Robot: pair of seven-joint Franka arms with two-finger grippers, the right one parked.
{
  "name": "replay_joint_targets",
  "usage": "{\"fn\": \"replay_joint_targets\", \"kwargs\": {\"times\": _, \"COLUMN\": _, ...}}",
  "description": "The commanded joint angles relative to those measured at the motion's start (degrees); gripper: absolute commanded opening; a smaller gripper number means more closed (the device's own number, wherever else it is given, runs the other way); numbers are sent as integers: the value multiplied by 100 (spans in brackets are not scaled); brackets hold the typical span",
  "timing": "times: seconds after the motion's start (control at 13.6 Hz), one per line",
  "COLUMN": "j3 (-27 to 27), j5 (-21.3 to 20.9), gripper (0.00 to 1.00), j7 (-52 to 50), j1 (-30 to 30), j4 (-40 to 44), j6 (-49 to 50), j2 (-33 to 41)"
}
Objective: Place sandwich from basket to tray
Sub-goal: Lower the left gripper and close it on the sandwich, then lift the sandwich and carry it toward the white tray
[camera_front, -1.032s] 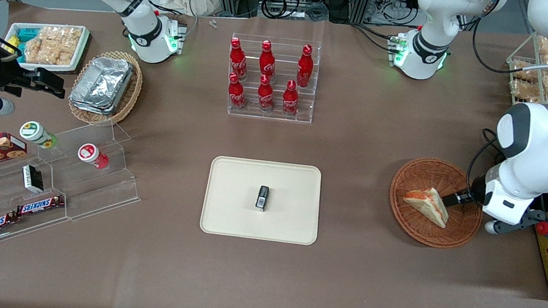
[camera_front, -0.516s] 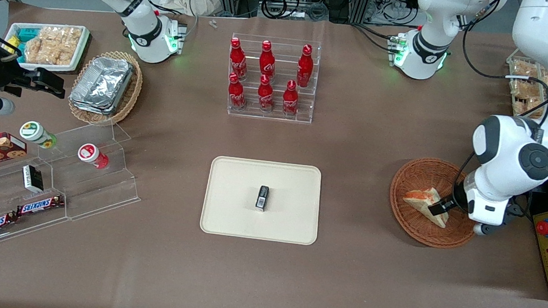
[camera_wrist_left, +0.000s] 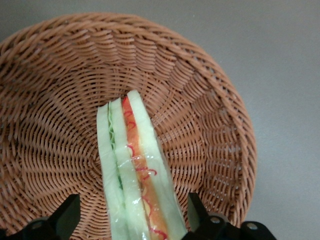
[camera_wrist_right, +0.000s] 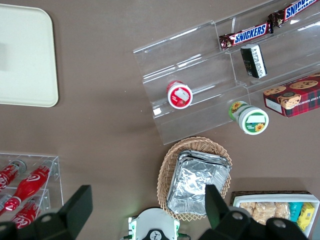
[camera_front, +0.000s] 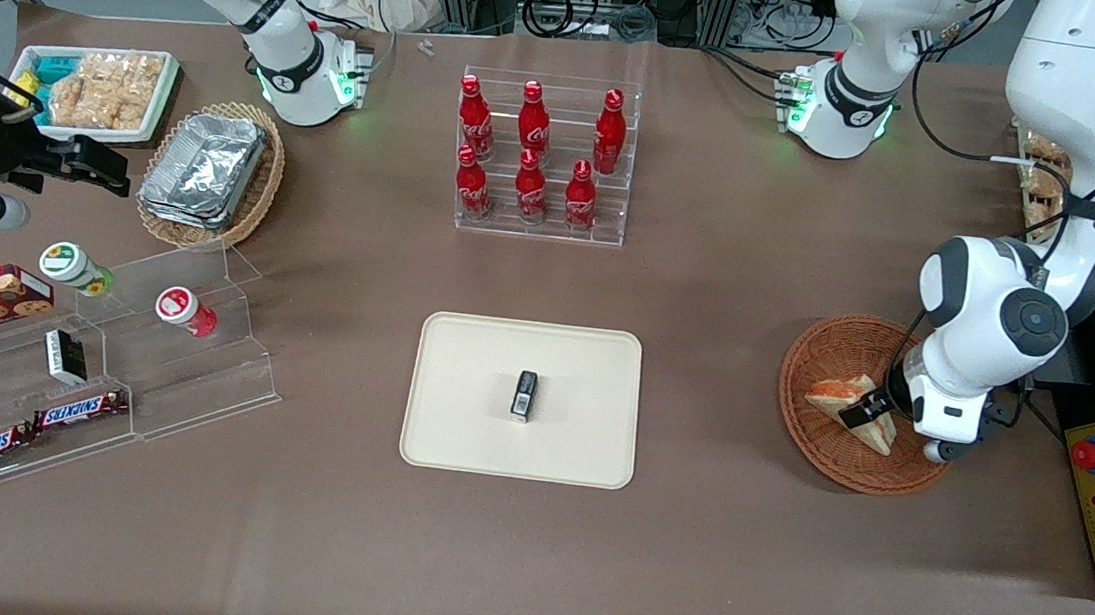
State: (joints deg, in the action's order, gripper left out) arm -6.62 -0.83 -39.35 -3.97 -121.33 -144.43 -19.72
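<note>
The left arm bends down from its raised upper link, its elbow is folded, and the wrist points low toward the desk at the working arm's end. The tool is still above the basket. Its two black fingers stand spread apart, one on each side of the sandwich, and neither finger presses on the bread.

Front overview; two downward wrist close-ups
</note>
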Motion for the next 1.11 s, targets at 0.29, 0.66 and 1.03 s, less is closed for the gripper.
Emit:
{"fn": "replay_joint_targets", "kwargs": {"times": 0.29, "j3": -41, "j5": -49, "gripper": 26, "j7": -135, "j1": 1, "j4": -172, "j6": -121, "j2": 240}}
{"fn": "replay_joint_targets", "kwargs": {"times": 0.66, "j3": -243, "j5": -67, "gripper": 0, "j7": 93, "j1": 1, "j4": 739, "j6": 1483, "j2": 521}}
{"fn": "replay_joint_targets", "kwargs": {"times": 1.03, "j3": -804, "j5": -23, "gripper": 0, "j7": 594, "j1": 1, "j4": 2805, "j6": 3271, "j2": 49}}
